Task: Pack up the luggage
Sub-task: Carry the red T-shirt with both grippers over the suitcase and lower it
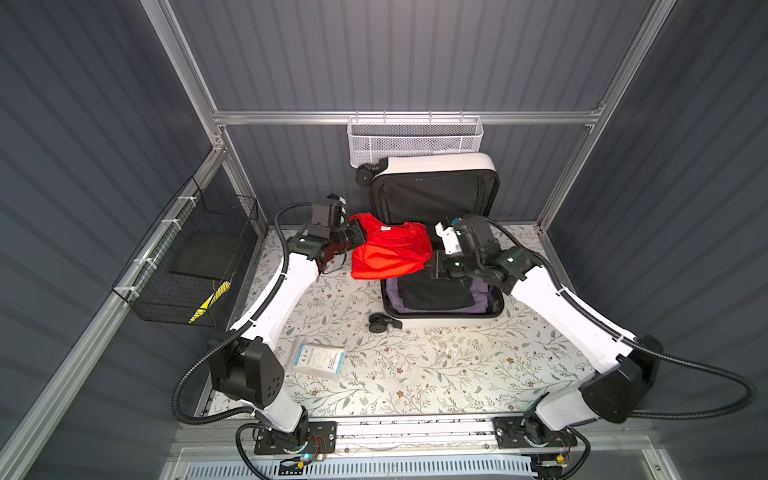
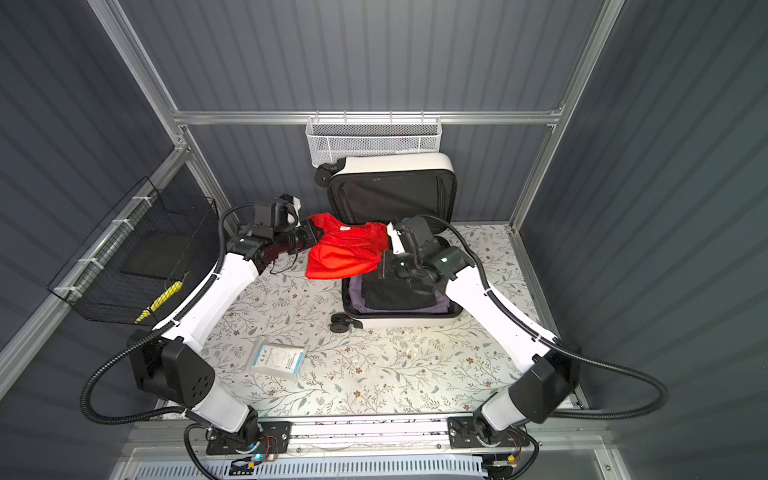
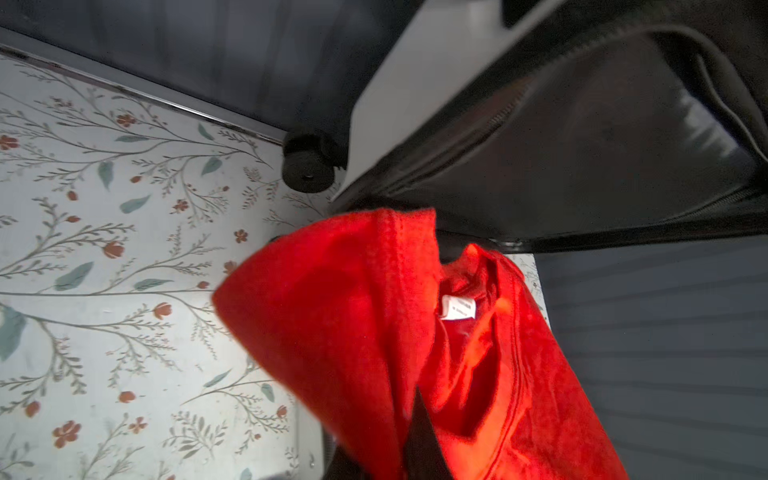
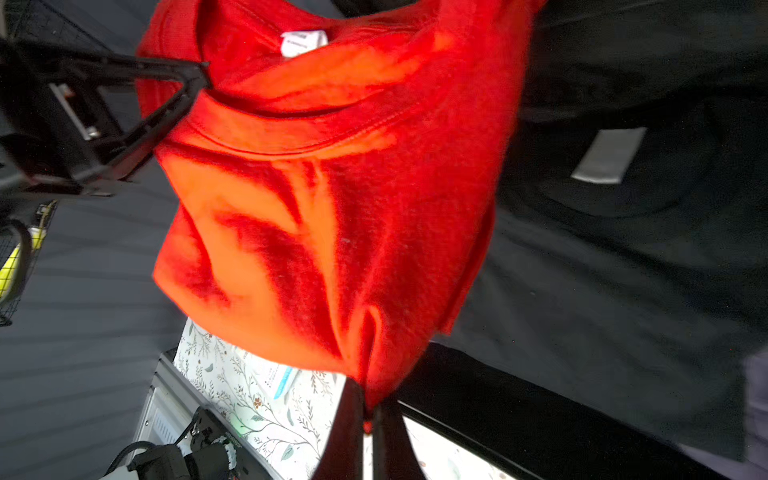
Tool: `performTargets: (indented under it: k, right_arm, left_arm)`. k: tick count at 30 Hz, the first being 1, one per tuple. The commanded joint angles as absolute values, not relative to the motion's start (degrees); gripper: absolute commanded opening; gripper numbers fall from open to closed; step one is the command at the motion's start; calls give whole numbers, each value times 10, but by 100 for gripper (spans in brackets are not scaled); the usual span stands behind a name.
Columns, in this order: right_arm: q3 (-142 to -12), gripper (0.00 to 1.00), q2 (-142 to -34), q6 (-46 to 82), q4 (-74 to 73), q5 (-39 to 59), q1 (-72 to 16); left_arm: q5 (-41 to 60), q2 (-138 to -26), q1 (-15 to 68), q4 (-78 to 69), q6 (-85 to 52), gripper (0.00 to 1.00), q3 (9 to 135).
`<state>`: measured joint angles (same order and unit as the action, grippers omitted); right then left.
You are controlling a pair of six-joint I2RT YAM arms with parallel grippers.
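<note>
We hold red T-shirt (image 1: 388,249) stretched, partly over luggage (image 1: 440,322) | left gripper (image 1: 360,237), right gripper (image 1: 430,266) both pinch it | we judge: to lay it flat.

Both arms are up: the left gripper (image 2: 315,237) and the right gripper (image 2: 382,266) each pinch an end of a crumpled red fabric T-shirt (image 2: 345,251), slung between them over the open small white hard-shell suitcase (image 2: 407,323), with dark folded clothes (image 2: 395,297) inside.
</note>
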<state>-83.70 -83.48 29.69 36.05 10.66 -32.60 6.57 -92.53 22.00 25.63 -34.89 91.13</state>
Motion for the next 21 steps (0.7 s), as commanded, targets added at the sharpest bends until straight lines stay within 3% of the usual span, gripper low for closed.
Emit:
performTargets:
  k: [1, 9, 21]
  right_arm:
    - [-791, 0, -788, 270, 352, 127, -281]
    - [-690, 0, -735, 233, 350, 150, -175]
    - [-556, 0, -764, 239, 280, 175, -120]
  left_arm:
    - [18, -954, 260, 217, -376, 0, 946]
    - [-36, -1047, 341, 179, -394, 0, 985]
    - [-77, -1095, 358, 103, -434, 0, 883]
